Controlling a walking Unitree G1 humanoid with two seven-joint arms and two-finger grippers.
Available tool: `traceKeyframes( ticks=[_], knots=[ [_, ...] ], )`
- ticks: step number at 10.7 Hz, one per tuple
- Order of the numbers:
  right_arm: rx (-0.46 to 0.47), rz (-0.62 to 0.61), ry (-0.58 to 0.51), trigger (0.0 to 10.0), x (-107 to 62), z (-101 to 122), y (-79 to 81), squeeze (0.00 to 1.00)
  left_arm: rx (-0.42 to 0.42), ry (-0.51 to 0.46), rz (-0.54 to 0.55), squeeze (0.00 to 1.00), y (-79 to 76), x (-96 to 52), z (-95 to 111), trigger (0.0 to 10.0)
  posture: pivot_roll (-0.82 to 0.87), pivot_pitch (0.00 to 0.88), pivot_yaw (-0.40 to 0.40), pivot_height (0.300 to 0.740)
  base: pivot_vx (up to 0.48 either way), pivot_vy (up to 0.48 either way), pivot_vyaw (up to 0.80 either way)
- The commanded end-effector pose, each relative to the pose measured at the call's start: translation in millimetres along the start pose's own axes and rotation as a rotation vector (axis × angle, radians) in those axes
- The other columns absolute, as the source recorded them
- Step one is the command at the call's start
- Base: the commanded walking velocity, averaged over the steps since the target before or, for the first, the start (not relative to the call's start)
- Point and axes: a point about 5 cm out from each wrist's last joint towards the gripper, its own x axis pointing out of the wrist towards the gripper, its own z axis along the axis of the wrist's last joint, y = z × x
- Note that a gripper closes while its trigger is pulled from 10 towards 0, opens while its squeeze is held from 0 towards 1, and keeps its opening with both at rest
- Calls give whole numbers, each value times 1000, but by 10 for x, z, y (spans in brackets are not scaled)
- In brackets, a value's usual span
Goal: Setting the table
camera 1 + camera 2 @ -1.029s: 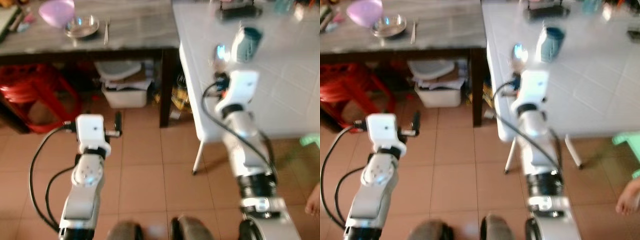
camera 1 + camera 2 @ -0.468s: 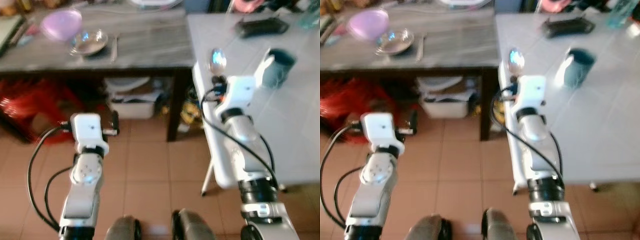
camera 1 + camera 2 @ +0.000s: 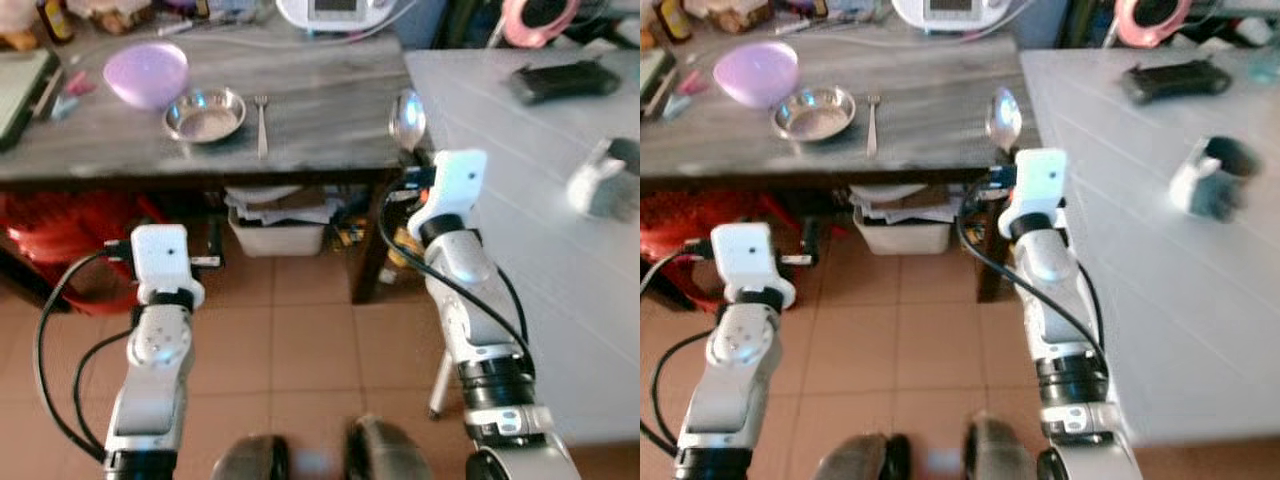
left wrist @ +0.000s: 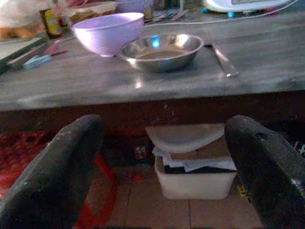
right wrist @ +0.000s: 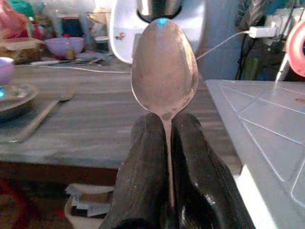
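The grey wooden table [image 3: 320, 110] is carrying a steel bowl [image 3: 205, 113] with a fork [image 3: 261, 125] just beside it. The right gripper [image 5: 167, 143] is pinching a spoon [image 5: 164, 76] level by its handle over the table's near corner. The left gripper [image 4: 162, 162] is hanging spread wide, empty, below the table edge.

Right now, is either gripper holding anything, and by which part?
The right gripper pinches a shiny metal spoon by its thin handle, bowl pointing out beyond the fingertips. The left gripper is open and holds nothing.

Right claw [image 5: 167, 143] clamped, raised forward; left claw [image 4: 162, 162] spread wide.
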Motion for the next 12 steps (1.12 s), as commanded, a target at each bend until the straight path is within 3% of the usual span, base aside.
traceKeyframes(
  ticks=[1, 7, 12],
  knots=[
    [2, -9, -23, 10000, 5, 56, -17, 0, 20, -19, -3, 0, 20, -10, 40, 10000, 20, 163, 18, 740, 446, 0, 0],
    [4, 2, -22, 10000, 14, 57, -1, 0, 9, -26, 2, 0, 18, 3, 66, 10000, 24, 162, 17, 740, 435, 0, 0],
    [6, 7, -17, 10000, 21, 44, -21, 0, 28, -33, 13, 0, 48, -83, 76, 10000, 33, 173, 21, 740, 0, 0, 0]
  ],
)
